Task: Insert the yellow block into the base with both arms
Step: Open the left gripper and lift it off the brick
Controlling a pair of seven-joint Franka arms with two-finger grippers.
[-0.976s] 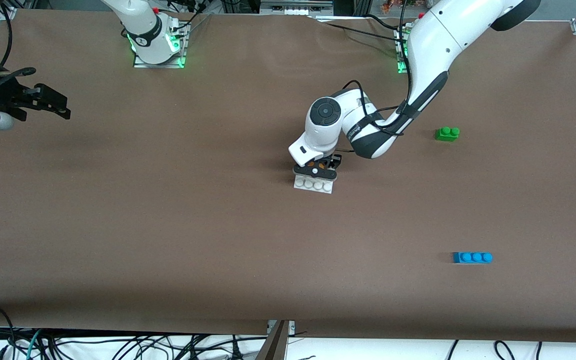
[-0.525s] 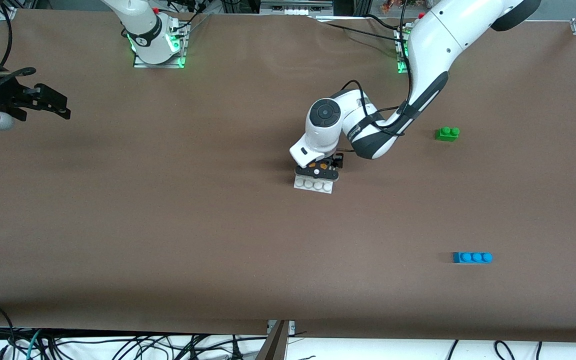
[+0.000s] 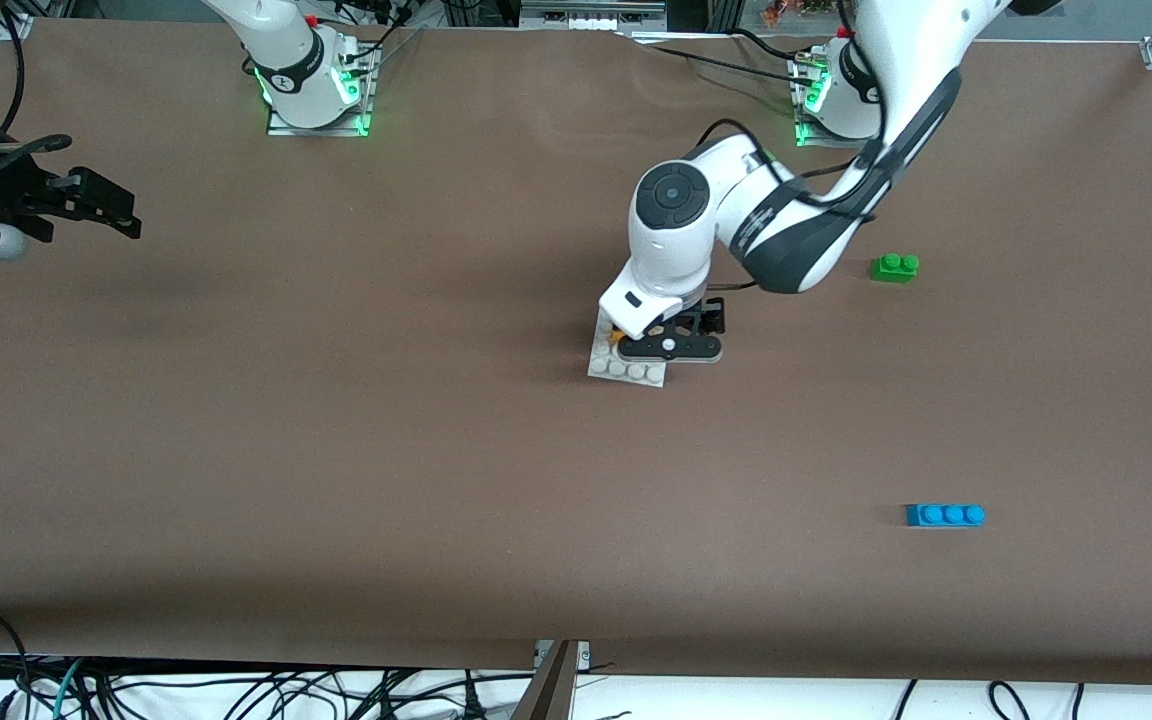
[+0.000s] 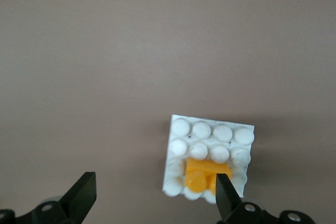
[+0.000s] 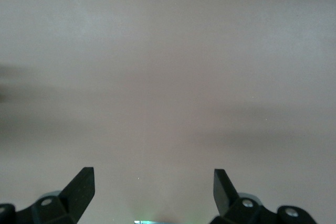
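The yellow block (image 4: 206, 173) sits on the white studded base (image 4: 212, 136), in its middle studs near one edge. In the front view only a sliver of the block (image 3: 616, 337) shows under the left wrist, on the base (image 3: 626, 369). My left gripper (image 3: 673, 346) hangs open and empty well above the base's edge toward the left arm's end. In the left wrist view (image 4: 155, 195) one finger (image 4: 224, 192) overlaps the block's edge. My right gripper (image 3: 106, 212) waits open and empty over bare table at the right arm's end; the right wrist view (image 5: 152, 187) shows it too.
A green two-stud brick (image 3: 894, 267) lies toward the left arm's end, farther from the front camera than the base. A blue three-stud brick (image 3: 944, 515) lies nearer to the front camera at that end. Cables hang along the table's front edge.
My left gripper has opened, let go of the yellow block, risen and shifted toward the left arm's end. The block stays on the base. The right arm has not moved.
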